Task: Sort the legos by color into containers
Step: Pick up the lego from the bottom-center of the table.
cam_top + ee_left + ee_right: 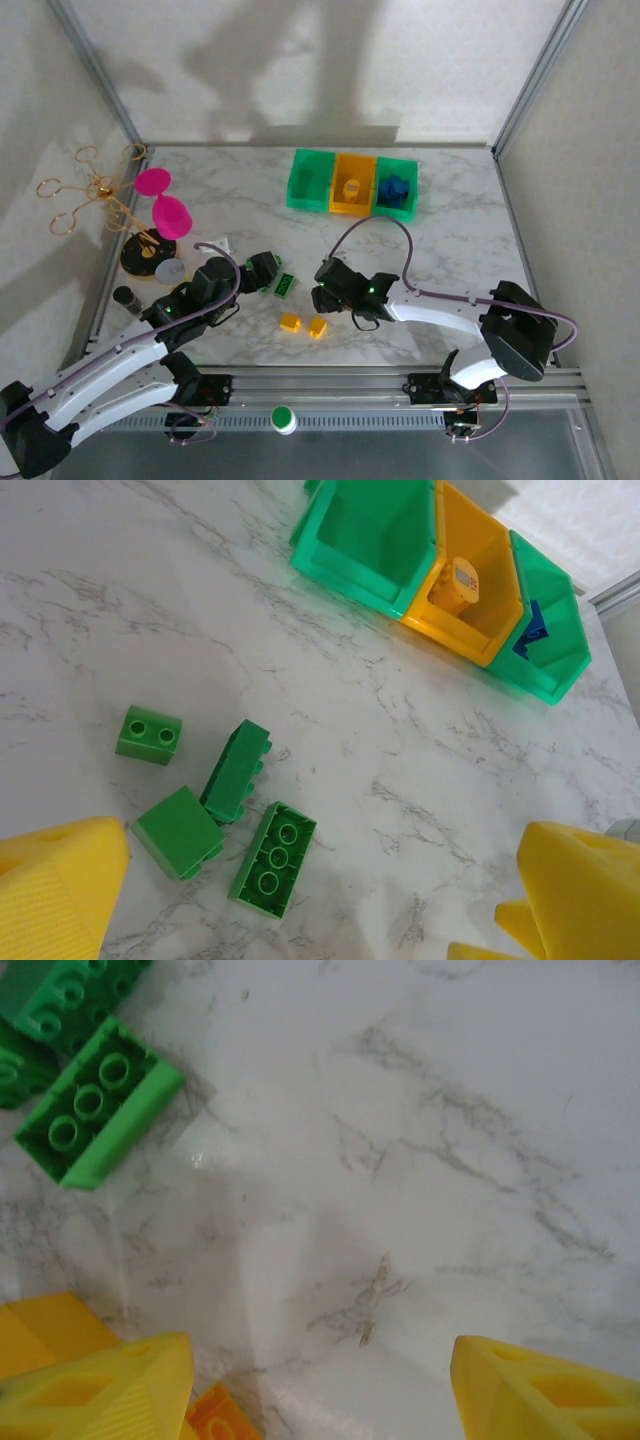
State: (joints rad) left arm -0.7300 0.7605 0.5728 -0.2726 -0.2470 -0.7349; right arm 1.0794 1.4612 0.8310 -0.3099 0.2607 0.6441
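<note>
Three joined containers (352,183) stand at the back: green, yellow-orange, green. The middle one (465,580) holds a yellow piece, and the right one (396,188) holds blue legos. Several green legos (238,770) lie on the marble, one of them upside down (272,859). My left gripper (262,272) hovers just left of them, open, its yellow fingers (60,890) wide with green legos in view between. Two yellow-orange legos (290,322) (318,327) lie nearer the front. My right gripper (322,290) stands open over bare marble, with an orange lego (220,1415) beside its left finger and the upside-down green lego (100,1100) beyond.
Two pink goblets (153,181) (172,215) and a gold wire stand (95,190) sit at the left edge, with a black-and-yellow disc (148,255) and a grey cap (170,270) below them. A metal rail (330,385) runs along the front. Frame posts bound the sides.
</note>
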